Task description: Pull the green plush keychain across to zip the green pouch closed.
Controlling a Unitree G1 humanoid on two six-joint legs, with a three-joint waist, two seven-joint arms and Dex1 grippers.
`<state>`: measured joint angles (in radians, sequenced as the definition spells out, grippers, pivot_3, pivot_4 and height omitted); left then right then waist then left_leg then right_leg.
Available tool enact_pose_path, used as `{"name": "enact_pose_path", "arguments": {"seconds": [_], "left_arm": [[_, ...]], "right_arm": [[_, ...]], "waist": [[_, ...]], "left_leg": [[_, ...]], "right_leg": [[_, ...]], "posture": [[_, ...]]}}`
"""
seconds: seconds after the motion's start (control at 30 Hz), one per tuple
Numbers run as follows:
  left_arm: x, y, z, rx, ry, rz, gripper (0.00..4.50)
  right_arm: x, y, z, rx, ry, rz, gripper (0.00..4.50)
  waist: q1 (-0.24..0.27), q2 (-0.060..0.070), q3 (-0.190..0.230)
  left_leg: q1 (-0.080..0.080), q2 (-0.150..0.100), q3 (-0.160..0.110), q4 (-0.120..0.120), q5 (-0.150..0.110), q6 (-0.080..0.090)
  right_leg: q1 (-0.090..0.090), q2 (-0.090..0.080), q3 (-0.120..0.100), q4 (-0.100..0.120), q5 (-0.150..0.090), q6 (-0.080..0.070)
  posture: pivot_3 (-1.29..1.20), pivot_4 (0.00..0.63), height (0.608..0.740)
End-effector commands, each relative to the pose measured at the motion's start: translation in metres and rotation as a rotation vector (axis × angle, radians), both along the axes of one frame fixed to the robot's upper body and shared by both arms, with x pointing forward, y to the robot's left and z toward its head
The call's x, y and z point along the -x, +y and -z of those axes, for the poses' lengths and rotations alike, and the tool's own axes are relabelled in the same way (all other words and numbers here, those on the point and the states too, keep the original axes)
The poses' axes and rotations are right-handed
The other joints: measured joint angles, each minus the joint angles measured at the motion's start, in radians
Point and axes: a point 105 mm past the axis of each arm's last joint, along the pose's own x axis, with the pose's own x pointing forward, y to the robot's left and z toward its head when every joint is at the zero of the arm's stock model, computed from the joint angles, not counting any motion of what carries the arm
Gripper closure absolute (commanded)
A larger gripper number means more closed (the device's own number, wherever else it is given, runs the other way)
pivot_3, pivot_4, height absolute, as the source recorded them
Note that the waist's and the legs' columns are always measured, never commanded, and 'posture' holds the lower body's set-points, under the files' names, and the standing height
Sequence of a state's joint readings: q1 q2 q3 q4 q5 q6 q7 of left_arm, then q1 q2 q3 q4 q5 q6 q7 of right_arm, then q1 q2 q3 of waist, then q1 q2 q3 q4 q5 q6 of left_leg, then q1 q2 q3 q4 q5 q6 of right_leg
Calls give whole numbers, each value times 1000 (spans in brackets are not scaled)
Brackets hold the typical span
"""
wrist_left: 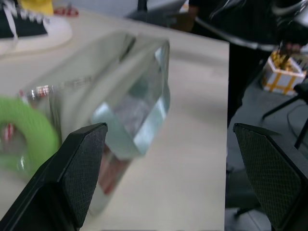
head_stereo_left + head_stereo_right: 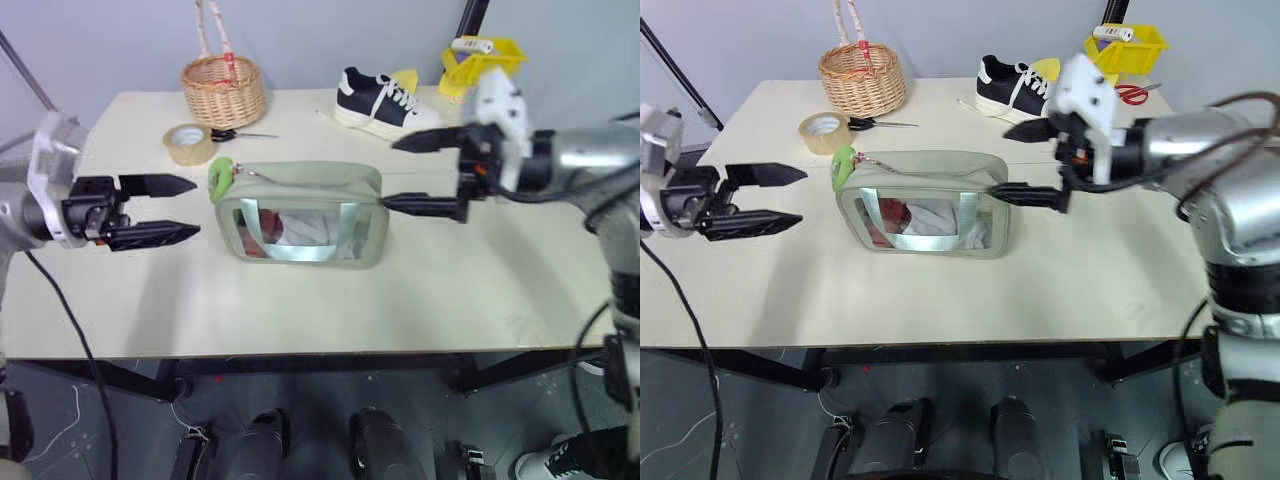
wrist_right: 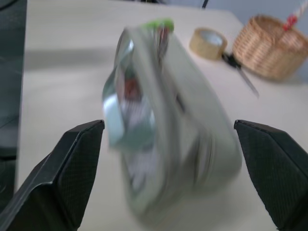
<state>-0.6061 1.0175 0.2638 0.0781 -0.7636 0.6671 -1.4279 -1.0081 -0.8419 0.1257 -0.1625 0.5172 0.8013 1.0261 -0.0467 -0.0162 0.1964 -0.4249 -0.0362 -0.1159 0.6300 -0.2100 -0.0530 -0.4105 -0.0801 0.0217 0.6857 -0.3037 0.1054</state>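
The green plush keychain [image 2: 221, 176] sits untouched at the green pouch's [image 2: 300, 212] left end; both grippers, left [image 2: 178, 209] and right [image 2: 412, 172], gape wide, holding nothing, so zipping has not begun.

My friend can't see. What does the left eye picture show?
A green pouch stands on a table between two open robot pincers, the left pincer and the right pincer. A green plush keychain hangs at its left end, with a basket and shoe behind.
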Motion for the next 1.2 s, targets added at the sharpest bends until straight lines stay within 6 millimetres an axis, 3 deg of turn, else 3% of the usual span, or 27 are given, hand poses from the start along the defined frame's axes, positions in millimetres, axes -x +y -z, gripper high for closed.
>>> {"name": "enact_pose_path", "arguments": {"seconds": [0.03, 0.17, 0.3, 0.37, 0.47, 0.7, 0.83, 1.2], "left_arm": [[1, 3, -16, 55, -47, -1, 30], [1, 3, -15, 58, -44, -1, 30], [2, 4, -12, 55, -40, -7, 30], [3, 5, -11, 50, -39, -13, 30], [4, 6, -10, 47, -40, -20, 0], [5, 7, -7, 42, -38, -29, 0], [3, 7, -6, 39, -40, -29, 0], [-1, 6, -1, 29, -33, -13, 0]], "right_arm": [[-21, 33, -12, 58, -1, 42, 0], [-27, 68, -11, 94, 66, 5, 0], [-31, 99, 4, 162, 134, -12, 0], [-38, 104, 16, 213, 152, 12, 0], [-45, 103, 30, 281, 162, 41, 817], [-38, 96, 26, 293, 166, 9, 4313], [-28, 92, 18, 290, 157, -27, 4424], [7, 69, 39, 369, 137, -124, 4424]], "waist": [[-2, 0, 0], [2, 0, 0], [1, 0, 0], [2, 0, 0], [3, 0, 0], [-1, 0, 0], [0, 0, 0], [-1, 0, 0]], "left_leg": [[0, 0, 1, 0, 0, 0], [-3, 0, 0, -1, 0, 0], [-3, -1, 0, -1, 0, 0], [-3, -1, 0, -1, 0, 0], [-3, -1, 0, 0, 0, 0], [-3, -2, 0, -1, 0, 0], [-3, -2, 0, -1, 0, 0], [-4, -1, 0, -1, 0, 0]], "right_leg": [[-1, 0, 1, 1, 0, 0], [-3, 0, 0, 1, 0, 0], [-4, 0, 0, 2, 0, 0], [-5, 0, 0, 2, 0, 0], [-4, 0, 0, 4, 0, 0], [-6, 1, 0, 4, 0, 0], [-7, 1, 0, 5, 0, 0], [-7, 1, 0, 6, 0, 0]], "posture": [[0, 150, 695], [0, 150, 695], [0, 150, 695], [0, 150, 695], [0, 150, 695], [0, 150, 695], [0, 150, 695], [0, 150, 695]]}}
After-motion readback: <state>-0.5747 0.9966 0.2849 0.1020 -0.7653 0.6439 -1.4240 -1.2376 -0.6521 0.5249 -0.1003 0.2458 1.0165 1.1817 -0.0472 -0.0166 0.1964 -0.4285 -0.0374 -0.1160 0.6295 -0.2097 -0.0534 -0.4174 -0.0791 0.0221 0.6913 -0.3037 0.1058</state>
